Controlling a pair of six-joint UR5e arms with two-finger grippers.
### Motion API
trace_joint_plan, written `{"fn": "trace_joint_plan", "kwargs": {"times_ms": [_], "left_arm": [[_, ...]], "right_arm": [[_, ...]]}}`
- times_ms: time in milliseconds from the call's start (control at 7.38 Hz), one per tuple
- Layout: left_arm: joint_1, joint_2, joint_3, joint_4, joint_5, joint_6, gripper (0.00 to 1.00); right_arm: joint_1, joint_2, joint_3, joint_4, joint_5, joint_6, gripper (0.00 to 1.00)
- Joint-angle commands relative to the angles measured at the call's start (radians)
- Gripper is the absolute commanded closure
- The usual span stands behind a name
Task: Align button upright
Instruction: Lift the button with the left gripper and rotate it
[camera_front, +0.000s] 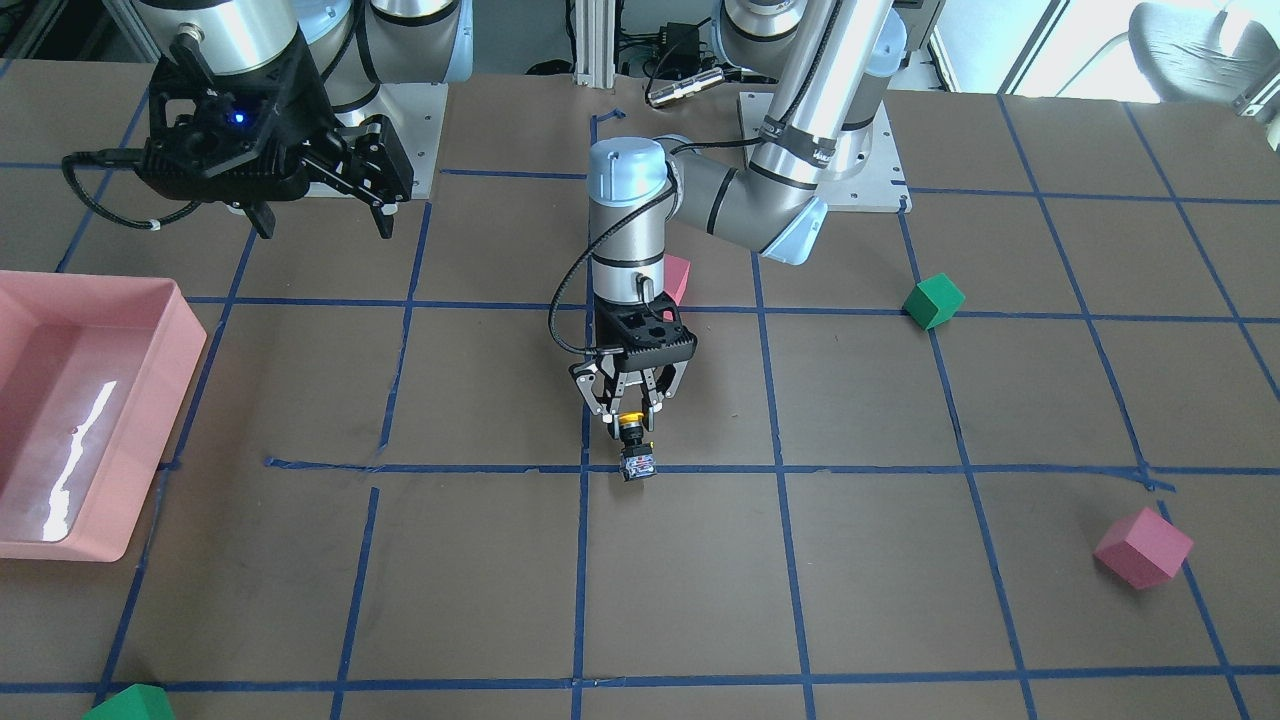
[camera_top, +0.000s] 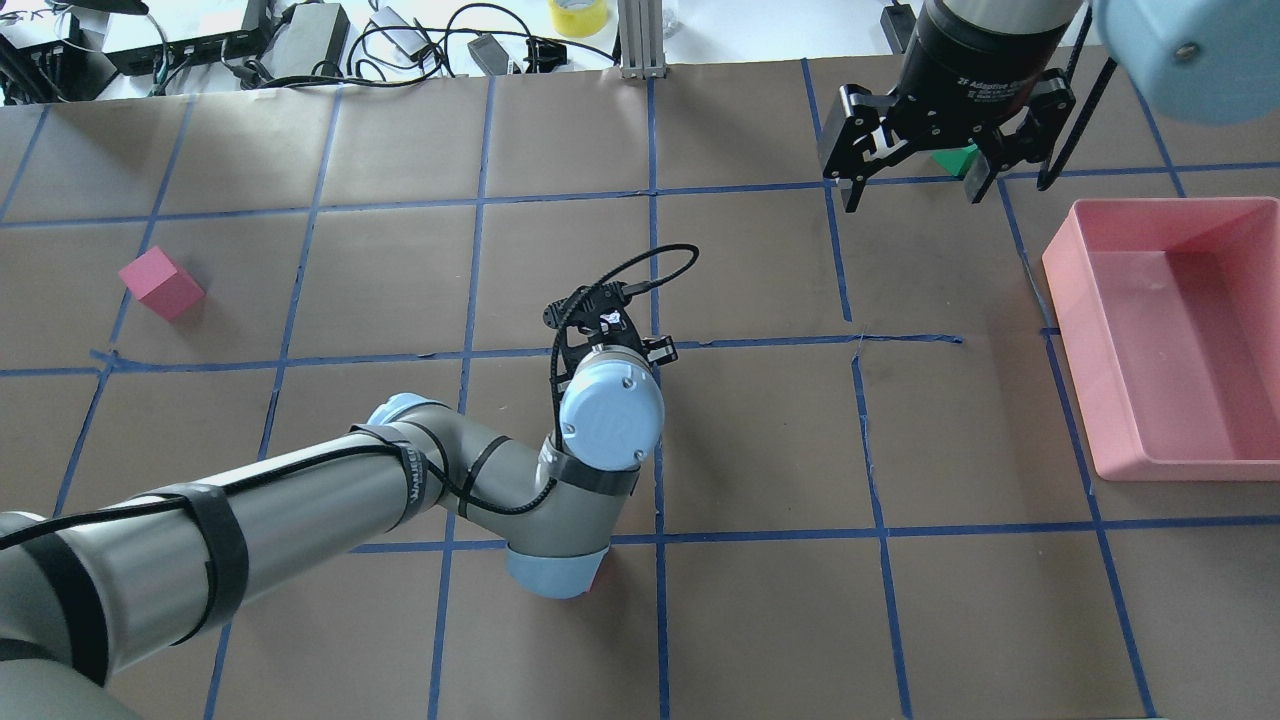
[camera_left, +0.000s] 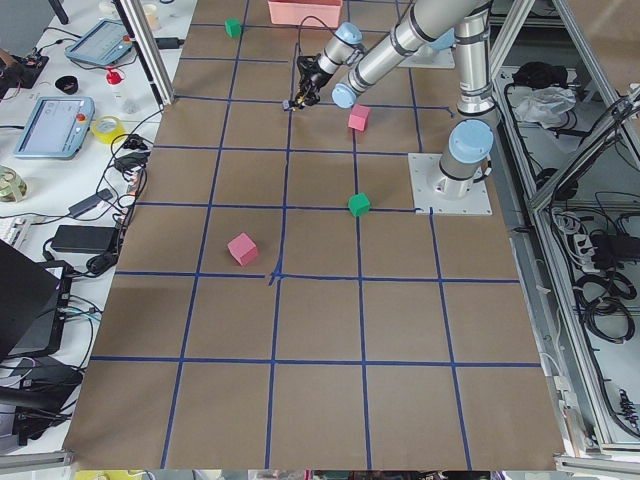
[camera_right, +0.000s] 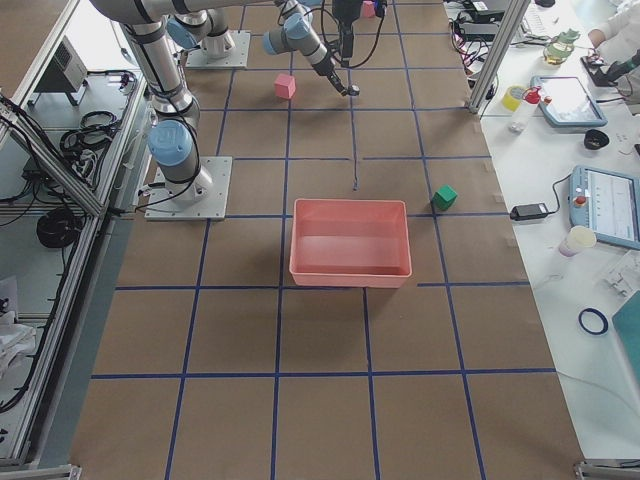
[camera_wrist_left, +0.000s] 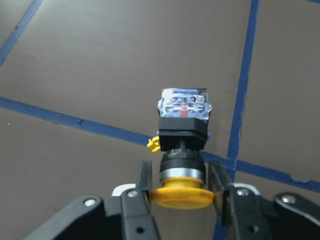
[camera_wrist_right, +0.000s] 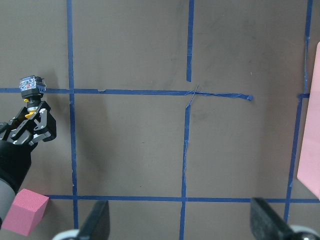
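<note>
Gripping the button (camera_wrist_left: 183, 140) near its cap, left tool (camera_wrist_left: 181, 176) beside tape crossing (camera_wrist_left: 231, 162), right tool (camera_top: 912, 195) spread wide, well apart.

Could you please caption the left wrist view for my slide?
Left gripper grips the button at its yellow cap.

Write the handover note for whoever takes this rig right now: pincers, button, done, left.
Left pincer: shut on the button at its yellow cap, mid-table.
Button: tipped well over, grey base pointing away from the pincer, over a tape crossing; contact with the table unclear.
Right pincer: open, empty, raised near the pink tray.
Done: button gripped.
Left: set it standing, release.
</note>
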Motion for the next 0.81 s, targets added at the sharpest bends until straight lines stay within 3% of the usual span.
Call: {"fn": "trace_joint_plan", "kwargs": {"times_ms": [0,135,271,542,677], "left_arm": [[0.038,0.079,0.139,-0.360,-0.075,-0.084,1.00],[0.070,0.104,0.260,-0.631,-0.117,-0.105,1.00],[0.133,0.109,0.349,-0.893,-0.302,-0.111,1.00],[0.179,0.084,0.374,-0.959,-0.503,-0.230,1.00],[0.181,0.072,0.384,-0.948,-0.523,-0.378,1.00]], "right_arm": [[0.000,0.000,-0.001,0.000,0.000,0.001,0.00],[0.000,0.000,0.000,0.000,0.000,0.001,0.00],[0.000,0.000,0.000,0.000,0.000,0.001,0.00],[0.001,0.000,0.000,0.002,0.000,0.001,0.00],[0.000,0.000,0.000,0.000,0.000,0.001,0.00]]}}
